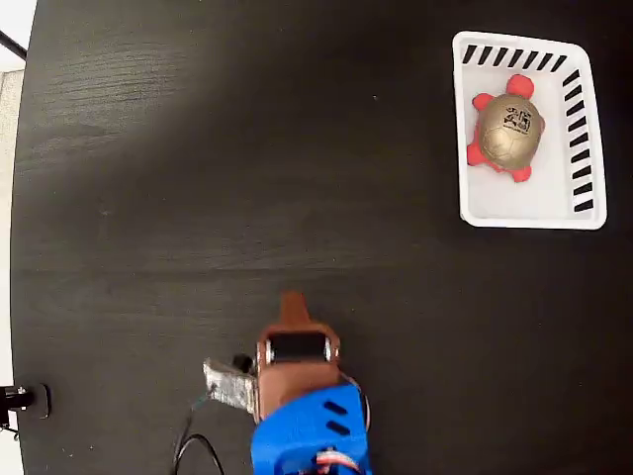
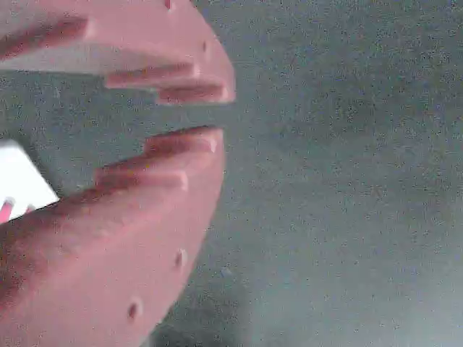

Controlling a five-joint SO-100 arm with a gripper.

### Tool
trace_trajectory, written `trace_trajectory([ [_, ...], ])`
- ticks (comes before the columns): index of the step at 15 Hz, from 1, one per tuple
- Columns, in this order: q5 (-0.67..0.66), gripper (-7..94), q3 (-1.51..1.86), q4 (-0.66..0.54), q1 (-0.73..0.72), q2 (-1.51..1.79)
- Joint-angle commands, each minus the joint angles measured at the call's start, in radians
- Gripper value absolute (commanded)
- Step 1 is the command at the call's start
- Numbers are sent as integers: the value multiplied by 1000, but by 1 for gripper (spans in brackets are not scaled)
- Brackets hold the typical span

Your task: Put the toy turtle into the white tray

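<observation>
Two jaws [image 2: 221,114] slightly parted, holding nothing

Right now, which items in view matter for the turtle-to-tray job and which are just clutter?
Job items:
- toy turtle, already lying inside the tray
- white tray, top right in the fixed view
- gripper, slightly open, holding nothing

Just lying about:
- black cable by the arm base
- black table

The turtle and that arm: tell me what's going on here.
Nothing is being handled right now. The toy turtle already lies inside the white tray at the upper right of the black table in the fixed view. The arm sits at the bottom edge, well apart from the tray. Its gripper holds nothing, fingertips slightly parted over bare table in the wrist view.
</observation>
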Motion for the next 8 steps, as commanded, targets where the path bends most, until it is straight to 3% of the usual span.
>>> trace_trajectory([
  [1,-20,0,21,72,9,97],
  [3,-34,0,54,141,3,178],
  [8,-43,0,71,166,34,202],
])
